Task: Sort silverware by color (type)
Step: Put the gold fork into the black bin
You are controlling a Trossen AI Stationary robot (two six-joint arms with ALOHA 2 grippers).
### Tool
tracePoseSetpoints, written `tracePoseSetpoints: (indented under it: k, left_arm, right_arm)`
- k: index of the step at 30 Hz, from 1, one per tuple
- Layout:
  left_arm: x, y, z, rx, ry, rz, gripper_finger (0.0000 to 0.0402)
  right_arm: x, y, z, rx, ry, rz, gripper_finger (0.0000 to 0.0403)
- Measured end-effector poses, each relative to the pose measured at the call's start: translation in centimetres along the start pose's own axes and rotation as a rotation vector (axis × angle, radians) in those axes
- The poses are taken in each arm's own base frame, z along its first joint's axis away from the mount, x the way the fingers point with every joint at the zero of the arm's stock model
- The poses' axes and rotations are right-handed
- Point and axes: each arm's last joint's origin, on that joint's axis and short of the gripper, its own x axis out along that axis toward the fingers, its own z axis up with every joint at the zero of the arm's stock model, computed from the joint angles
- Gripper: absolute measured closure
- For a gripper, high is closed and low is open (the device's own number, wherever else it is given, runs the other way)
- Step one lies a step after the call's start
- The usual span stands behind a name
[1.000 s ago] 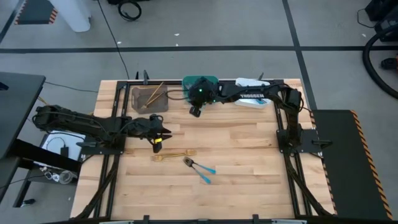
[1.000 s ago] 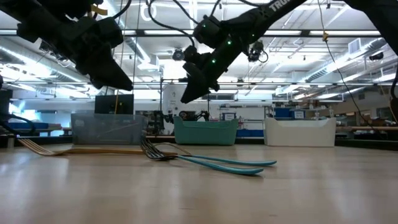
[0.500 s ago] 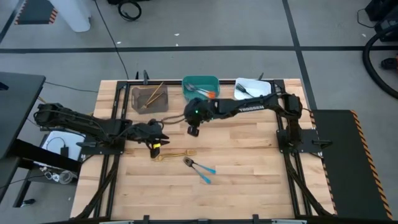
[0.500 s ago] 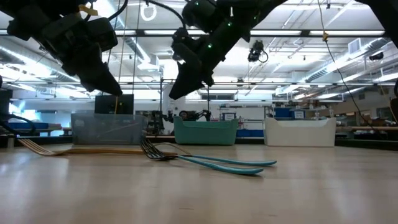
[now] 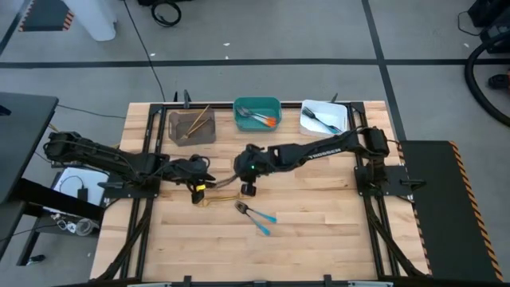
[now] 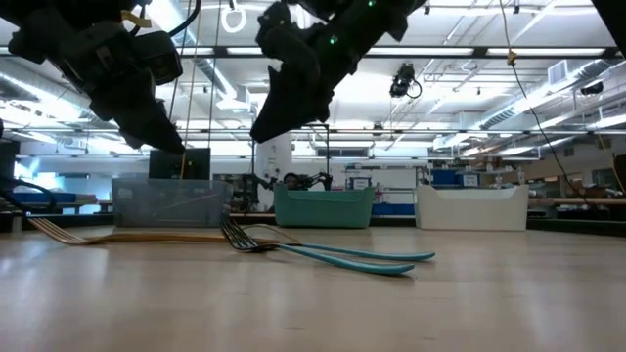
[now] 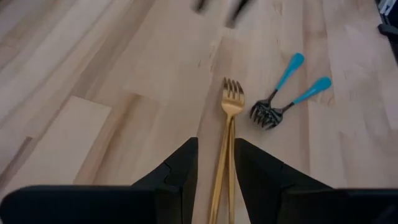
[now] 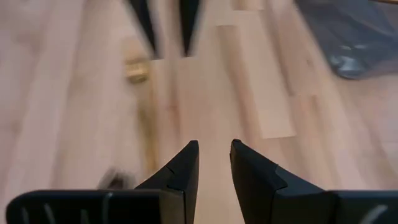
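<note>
Two gold forks (image 7: 227,140), tines pointing opposite ways.

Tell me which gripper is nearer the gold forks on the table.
Left. The left gripper hangs open right over the gold forks, handles between its fingers. The right gripper hovers open near the tines of one.

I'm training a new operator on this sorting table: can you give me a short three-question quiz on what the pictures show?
1. True or false: the gold forks lie on the table, not in a bin.
2. Which bin holds dark forks? A grey bin; B teal bin; C white bin.
3. Fill in: the two forks beside the gold ones have ____ handles.

Key: 1 true. 2 C. 3 blue.
</note>
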Motion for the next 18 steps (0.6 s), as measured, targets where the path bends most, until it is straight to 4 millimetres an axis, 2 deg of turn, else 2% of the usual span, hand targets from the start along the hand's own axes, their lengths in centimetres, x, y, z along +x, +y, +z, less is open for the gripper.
tracePoseSetpoints:
  k: [7, 18]
  left_arm:
    - [-0.1, -0.8, -0.4, -0.001, 0.019, -0.033, 0.0290]
    - [-0.3, -1.5, -1.0, 0.040, 0.039, -0.046, 0.0290]
  right_arm:
    - [-0.4, 3.2, -0.4, -0.058, -0.005, 0.013, 0.0304]
    - [-1.0, 6.4, -1.4, -0.193, 0.020, 0.061, 0.0304]
